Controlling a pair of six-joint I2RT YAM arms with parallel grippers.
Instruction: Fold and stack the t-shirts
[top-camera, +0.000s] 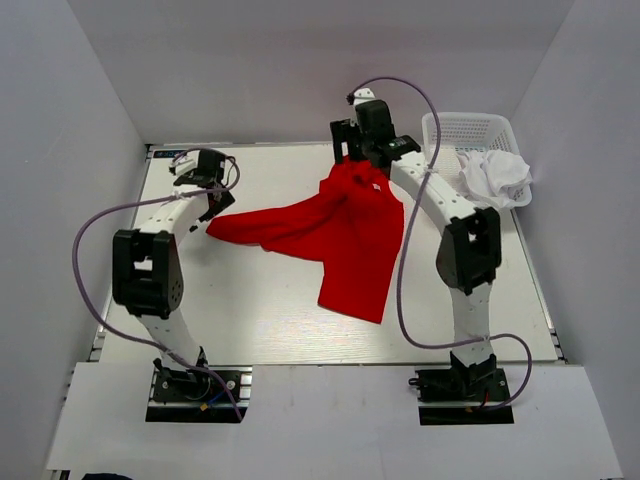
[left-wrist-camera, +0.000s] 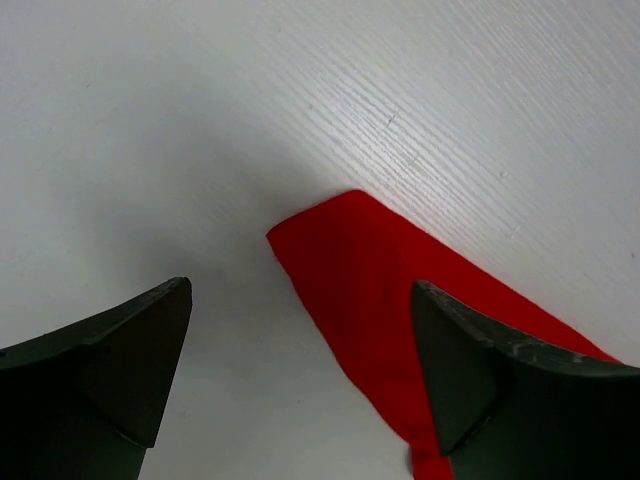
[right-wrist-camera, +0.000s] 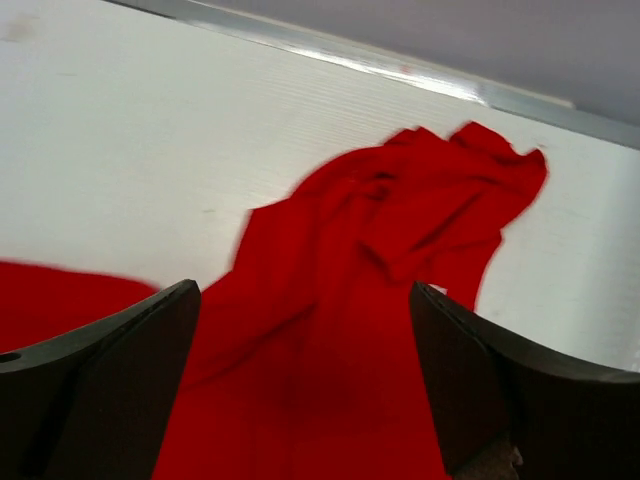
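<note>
Since the red t-shirt lies rumpled and unfolded mid-table, and the white t-shirt sits in the basket far right, we judge we're at the flatten-out step. Left jaws are open just over the red cloth's left tip. Right jaws are open above its bunched far end, holding nothing. Next move likely needs both to pinch cloth and pull it taut.

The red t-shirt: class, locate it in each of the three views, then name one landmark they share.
Top external: red t-shirt, spread out mid-frame.
Left wrist: its pointed end, centre to lower right.
Right wrist: bunched, centre to bottom.
Shared landmark: the white table.
</note>
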